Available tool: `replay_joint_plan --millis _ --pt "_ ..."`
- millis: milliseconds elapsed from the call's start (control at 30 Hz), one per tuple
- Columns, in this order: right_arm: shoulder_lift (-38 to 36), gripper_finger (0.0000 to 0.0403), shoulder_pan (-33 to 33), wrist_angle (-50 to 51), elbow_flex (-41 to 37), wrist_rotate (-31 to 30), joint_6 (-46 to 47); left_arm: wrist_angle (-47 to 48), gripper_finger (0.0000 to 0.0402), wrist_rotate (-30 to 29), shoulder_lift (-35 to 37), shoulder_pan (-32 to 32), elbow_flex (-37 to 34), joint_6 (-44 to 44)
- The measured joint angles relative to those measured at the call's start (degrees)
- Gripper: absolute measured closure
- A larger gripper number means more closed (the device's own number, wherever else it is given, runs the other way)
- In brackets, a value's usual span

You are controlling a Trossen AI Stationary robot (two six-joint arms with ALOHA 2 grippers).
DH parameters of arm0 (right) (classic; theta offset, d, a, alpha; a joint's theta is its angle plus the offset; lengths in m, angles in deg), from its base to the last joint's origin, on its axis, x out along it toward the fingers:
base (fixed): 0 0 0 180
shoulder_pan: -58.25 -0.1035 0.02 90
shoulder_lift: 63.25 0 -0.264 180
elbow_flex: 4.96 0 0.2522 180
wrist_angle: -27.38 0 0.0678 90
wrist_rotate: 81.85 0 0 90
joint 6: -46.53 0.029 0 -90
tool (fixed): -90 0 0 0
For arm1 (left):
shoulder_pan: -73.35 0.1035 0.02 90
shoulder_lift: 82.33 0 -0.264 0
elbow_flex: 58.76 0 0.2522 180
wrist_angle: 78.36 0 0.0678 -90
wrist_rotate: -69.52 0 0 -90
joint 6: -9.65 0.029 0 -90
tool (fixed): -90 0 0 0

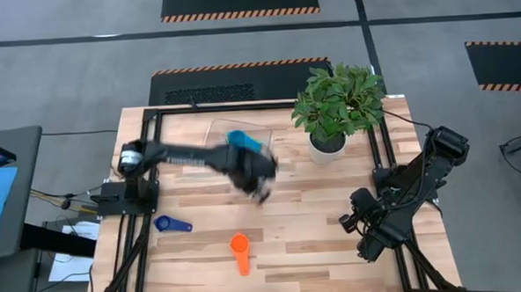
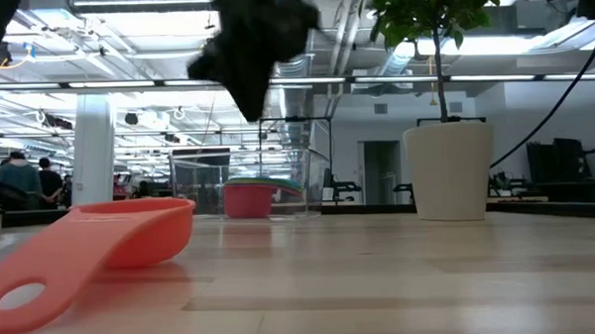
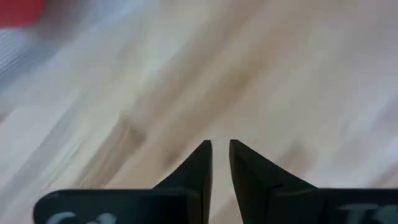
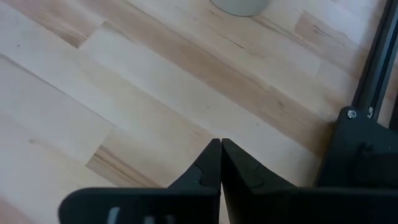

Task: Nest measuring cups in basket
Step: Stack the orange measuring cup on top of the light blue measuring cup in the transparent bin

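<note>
Two measuring cups (image 1: 239,251) lie near the table's (image 1: 317,240) front, others apparently nested in the basket (image 1: 220,130) behind.

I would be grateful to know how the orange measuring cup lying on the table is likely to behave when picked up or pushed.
The orange measuring cup looks like thin moulded plastic, so probably stiff and light. In the low view it rests tilted on its rounded bowl with the handle touching the table, so a push may rock or pivot it. The flat handle seems the easier grasp.

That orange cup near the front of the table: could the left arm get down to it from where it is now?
Probably yes. The orange cup lies alone on bare wood, the blue cup well off to its side. The left gripper hangs over the table's middle, its fingers holding nothing.
</note>
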Motion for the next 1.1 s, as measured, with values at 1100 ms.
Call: replay_joint_plan --millis 1100 --pt "0.0 0.0347 0.5 -17.7 0.0 4.6 -19.9 -13.5 0.0255 -14.4 2.5 -28.2 -14.8 -32.6"
